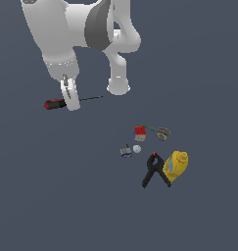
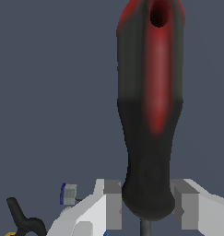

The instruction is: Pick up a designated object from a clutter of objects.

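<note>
From the exterior view, your gripper [image 1: 71, 100] is holding the screwdriver [image 1: 56, 104], which is up in the air, well apart from the clutter [image 1: 154, 152] on the table [image 1: 52, 196]. At the wrist view, the jaws are closed on the handle's neck. You have already closed and lifted; next comes holding or carrying it.
</note>
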